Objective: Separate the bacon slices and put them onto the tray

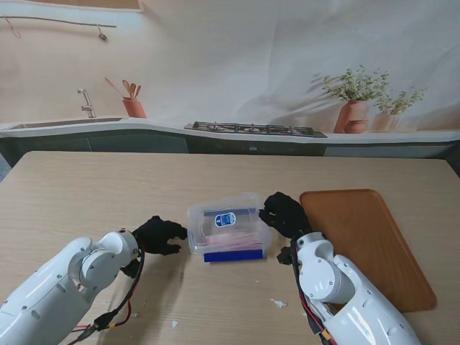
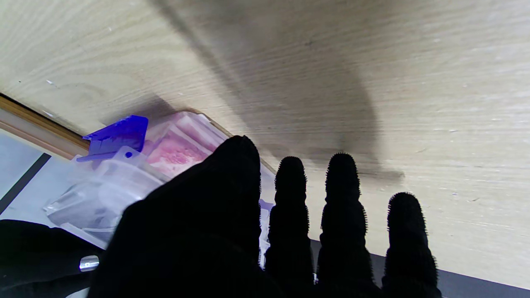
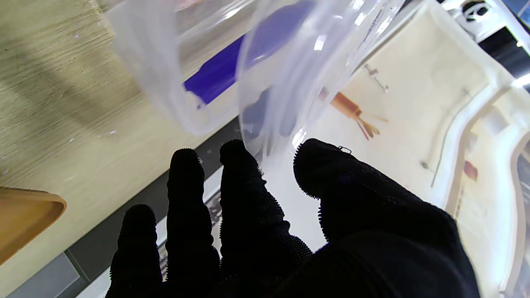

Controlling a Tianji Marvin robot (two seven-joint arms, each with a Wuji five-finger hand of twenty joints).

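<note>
A clear plastic box (image 1: 228, 233) with a blue clasp (image 1: 233, 255) sits mid-table, and pink bacon slices (image 1: 243, 237) show through it. Its clear lid (image 1: 226, 217) carries a blue label and stands tilted up. My right hand (image 1: 284, 214) is at the box's right side; in the right wrist view the thumb (image 3: 327, 178) and fingers (image 3: 238, 169) are open near the lid's edge (image 3: 281, 103). My left hand (image 1: 159, 235) rests just left of the box with its fingers (image 2: 341, 198) spread, holding nothing. The left wrist view shows the bacon (image 2: 174, 151) and clasp (image 2: 118, 134). The brown wooden tray (image 1: 366, 244) lies to the right with nothing on it.
A few small white scraps (image 1: 279, 303) lie on the wooden table near me. The tray's corner (image 3: 25, 215) shows in the right wrist view. Behind the table's far edge is a backdrop of a counter with sink, hob and potted plants.
</note>
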